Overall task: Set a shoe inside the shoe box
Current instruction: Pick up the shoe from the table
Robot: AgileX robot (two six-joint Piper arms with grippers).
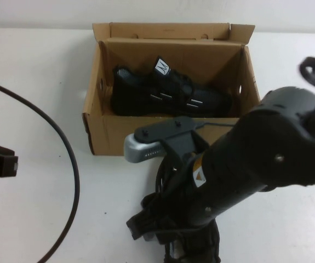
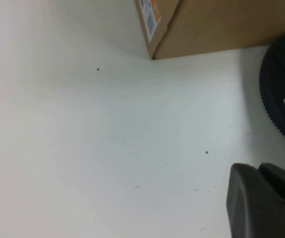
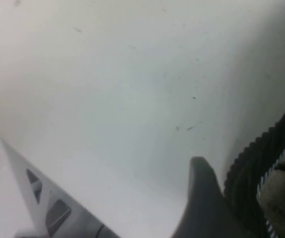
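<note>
Shoe (image 1: 168,94) number one lies inside the shoe box (image 1: 113,134) at the table's (image 1: 36,82) far edge, long axis side to side. Your right gripper (image 1: 173,241), near the front edge, is part open beside its twin (image 3: 261,173); your left gripper (image 2: 263,201), pressed together, idles at the left edge.

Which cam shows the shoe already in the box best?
High view: the shoe in the shoe box lies on its side, whole upper and white tongue tag visible. Both wrist views miss it; they catch only edges of the other shoe. Left gripper is shut and parked; right gripper is beside that other shoe.
</note>
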